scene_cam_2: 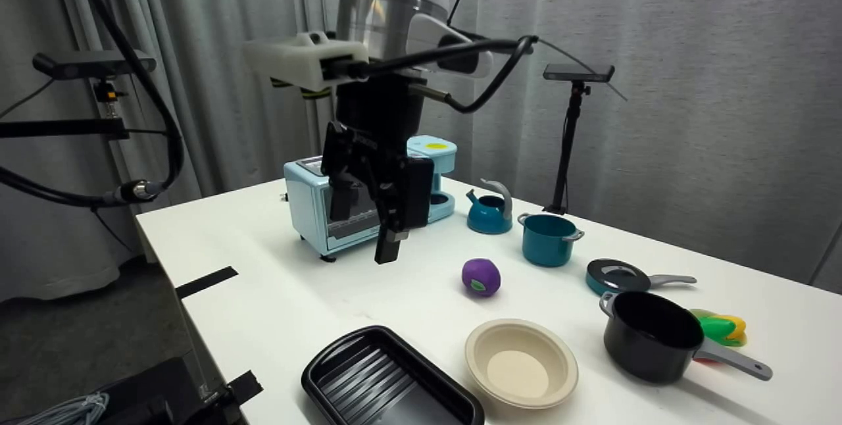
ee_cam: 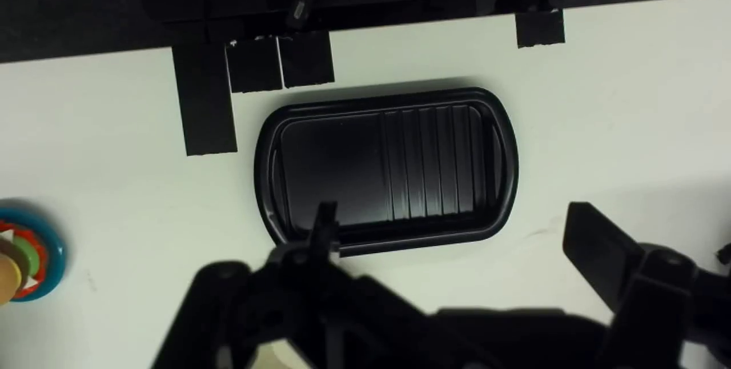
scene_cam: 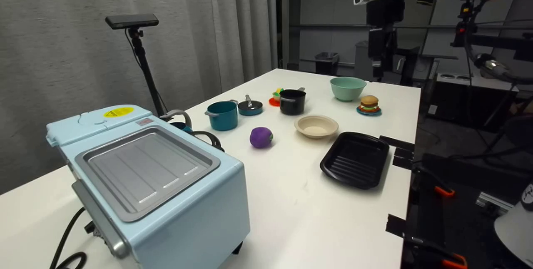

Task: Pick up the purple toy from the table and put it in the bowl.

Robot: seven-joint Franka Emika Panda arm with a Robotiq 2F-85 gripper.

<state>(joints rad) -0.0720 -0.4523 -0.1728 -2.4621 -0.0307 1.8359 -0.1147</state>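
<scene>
Purple toy (scene_cam: 261, 137), one, with a green patch (scene_cam_2: 477, 285): on the white table (scene_cam: 300, 215), between the light-blue oven (scene_cam: 208, 202) and the cream bowl (scene_cam: 315, 130), apart from both. Oven: nearest in an exterior view, lower part cut off by the frame; small reddish label (scene_cam: 144, 121) on the upper side, larger yellow label on the coffee maker beside it, print on both too small to read. Black ribbed tray (scene_cam_2: 395, 382): rim partly behind the gripper (ee_cam: 454, 217) in the wrist view, cut off at the lower edge in an exterior view. Teal kettle (scene_cam: 181, 126): mostly hidden behind the oven in an exterior view. Bowl: a sliver only at the lower edge of the wrist view, partly masked. Gripper: held well above the table, pointing down, fingers (ee_cam: 597, 249) wide apart; pale marks (scene_cam_2: 364, 142) on its housing blurred, illegible. Arm (scene_cam_2: 388, 24): wrist upright, upper length cut off at the top in both exterior views. Toy burger (scene_cam: 369, 101) on blue plate (scene_cam: 370, 113): farther off, cut by the left edge of the wrist view.
</scene>
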